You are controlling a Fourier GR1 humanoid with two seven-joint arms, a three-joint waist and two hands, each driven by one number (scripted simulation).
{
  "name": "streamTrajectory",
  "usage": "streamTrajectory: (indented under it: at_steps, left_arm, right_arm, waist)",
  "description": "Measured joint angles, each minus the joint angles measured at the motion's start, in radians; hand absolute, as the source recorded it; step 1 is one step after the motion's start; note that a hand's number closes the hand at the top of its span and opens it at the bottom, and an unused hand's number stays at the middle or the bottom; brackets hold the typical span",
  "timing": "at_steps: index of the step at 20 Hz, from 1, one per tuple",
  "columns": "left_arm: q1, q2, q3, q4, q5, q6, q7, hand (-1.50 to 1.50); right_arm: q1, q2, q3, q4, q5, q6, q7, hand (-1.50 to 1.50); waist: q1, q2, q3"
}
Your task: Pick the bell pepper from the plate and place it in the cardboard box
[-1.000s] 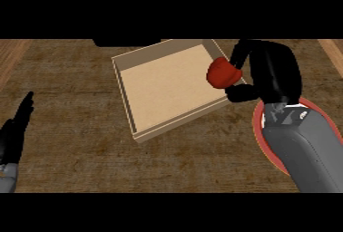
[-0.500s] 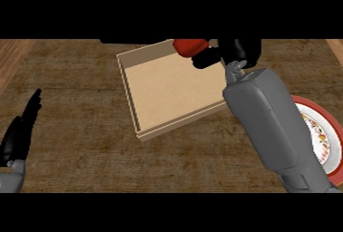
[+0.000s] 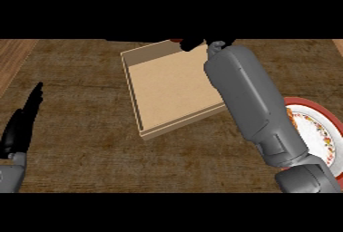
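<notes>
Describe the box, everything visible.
The box is a shallow, open-topped cardboard tray, tan with low walls, lying flat on the brown counter and turned at an angle to the view. Its floor shows bare. The right forearm crosses over its right side, hiding that wall; the right hand is at the far corner, mostly cut off by the view's upper edge.

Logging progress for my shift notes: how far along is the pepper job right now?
Done: the plate at the right looks empty. In hand: the right hand reaches over the cardboard box's far edge, a sliver of red, probably the bell pepper, beside it. Left: lowering and releasing it inside the box. The left hand rests open at the left.
</notes>
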State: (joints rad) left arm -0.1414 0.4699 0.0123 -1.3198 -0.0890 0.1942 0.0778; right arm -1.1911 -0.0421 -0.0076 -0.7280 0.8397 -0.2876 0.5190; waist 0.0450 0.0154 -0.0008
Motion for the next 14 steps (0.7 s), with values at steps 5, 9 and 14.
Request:
streamTrajectory:
  at_steps: [5, 9, 14]
  left_arm:
    - [0.004, -0.019, -0.012, -0.007, -0.016, 0.007, -0.007, 0.00]
    - [-0.009, -0.027, -0.014, -0.001, -0.021, 0.005, -0.014, 0.00]
    - [-0.025, -0.026, -0.013, 0.011, -0.030, -0.002, -0.015, 0.00]
  right_arm:
    - [-0.064, 0.006, -0.046, 0.207, 0.017, -0.098, -0.024, -1.50]
    - [-0.087, 0.014, -0.116, 0.309, -0.030, -0.140, -0.040, -1.50]
    - [-0.111, 0.020, -0.174, 0.395, -0.072, -0.181, -0.111, -1.50]
  waist:
    - [0.016, 0.007, 0.000]
    - [0.024, 0.013, 0.000]
    - [0.031, 0.017, 0.001]
